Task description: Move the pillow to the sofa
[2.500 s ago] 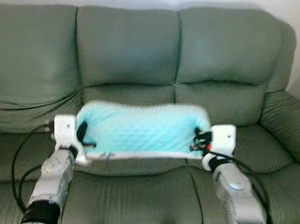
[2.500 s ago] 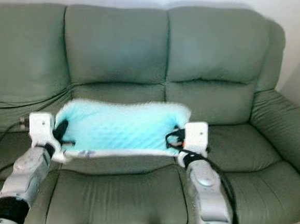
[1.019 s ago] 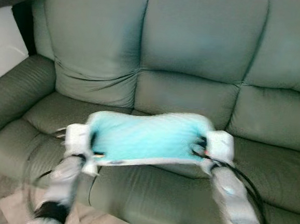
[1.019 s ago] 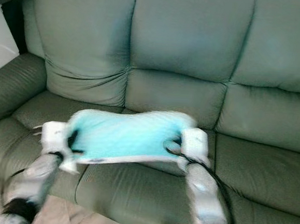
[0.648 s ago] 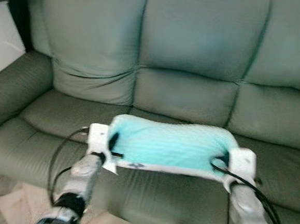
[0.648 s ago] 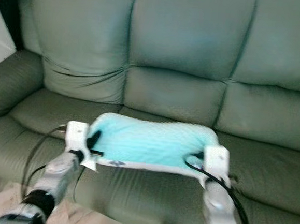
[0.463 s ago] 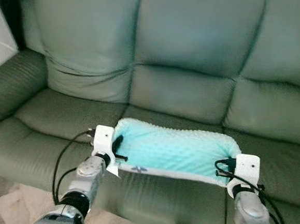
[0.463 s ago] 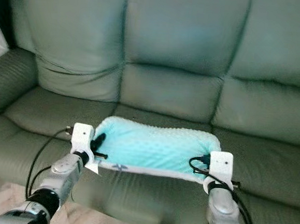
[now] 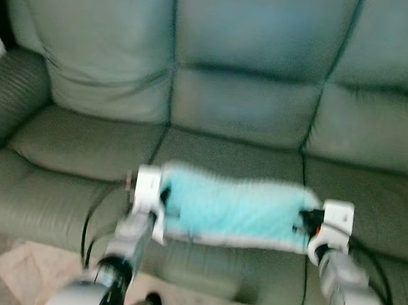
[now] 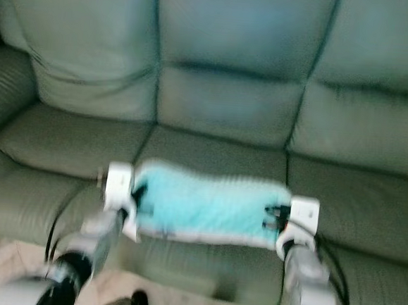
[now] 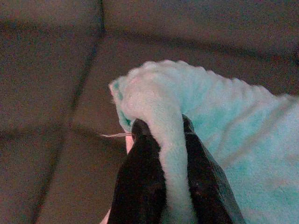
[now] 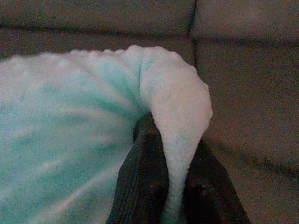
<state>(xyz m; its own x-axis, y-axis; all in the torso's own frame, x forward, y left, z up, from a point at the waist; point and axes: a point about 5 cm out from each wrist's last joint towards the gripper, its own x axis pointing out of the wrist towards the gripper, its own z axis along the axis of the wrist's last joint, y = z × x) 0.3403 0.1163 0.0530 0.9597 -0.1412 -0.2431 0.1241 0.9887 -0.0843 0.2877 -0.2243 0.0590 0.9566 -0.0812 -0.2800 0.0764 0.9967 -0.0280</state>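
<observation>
Left gripper (image 9: 162, 195) was clamped on the left end of the pillow (image 9: 233, 210), its 2 black fingers (image 11: 142, 182) pinching a fold of the fuzzy turquoise fabric. The pillow was held stretched between both grippers, over the front of the green sofa (image 9: 231, 77) middle seat cushion; head views blurred, so cannot tell if it touched the seat. Right gripper (image 9: 304, 220) was pinched shut on the pillow's right end, with fabric bunched between its 2 fingers (image 12: 147, 182).

No text, label, brand, number or sign can be read on anything here.
</observation>
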